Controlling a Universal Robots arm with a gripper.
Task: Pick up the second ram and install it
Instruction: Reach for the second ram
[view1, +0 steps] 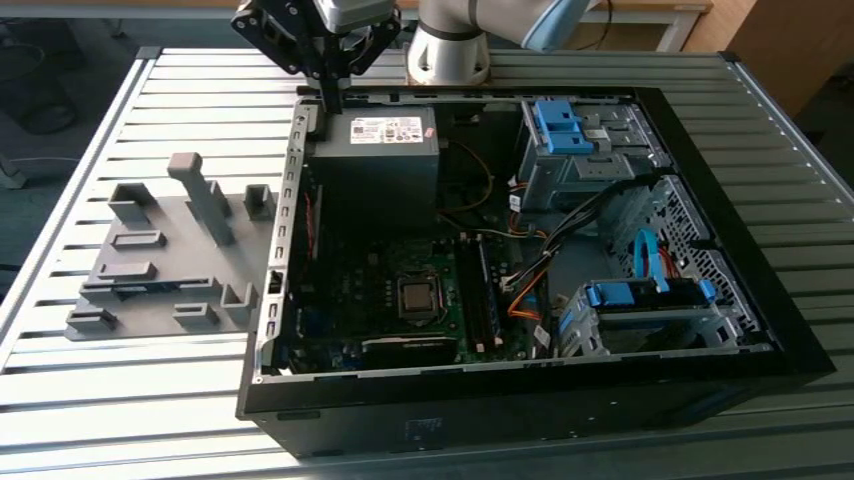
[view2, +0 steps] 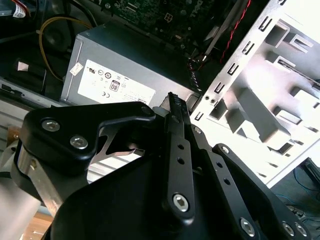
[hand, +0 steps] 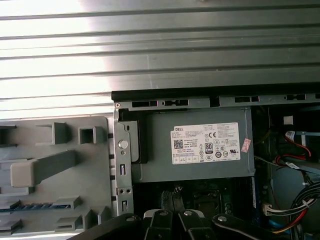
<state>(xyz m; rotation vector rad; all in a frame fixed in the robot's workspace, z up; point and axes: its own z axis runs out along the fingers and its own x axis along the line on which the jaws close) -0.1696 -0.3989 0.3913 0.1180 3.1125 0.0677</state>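
The gripper (view1: 328, 98) hangs over the back corner of the open computer case (view1: 534, 405), beside the grey power supply (view1: 374, 150); in both wrist views its fingers (view2: 175, 107) are pressed together with nothing between them. The second ram (hand: 35, 205) lies on edge in a slot of the grey plastic holder (view1: 174, 260); the holder sits on the slatted table (view1: 134, 400) just beside the case, on the exterior view's left, apart from the gripper.

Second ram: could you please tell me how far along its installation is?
Nothing looks done yet: the second ram lies in the grey fixture. In hand: nothing; the tool, shut and empty, hovers by the power supply. Left: picking and installing.
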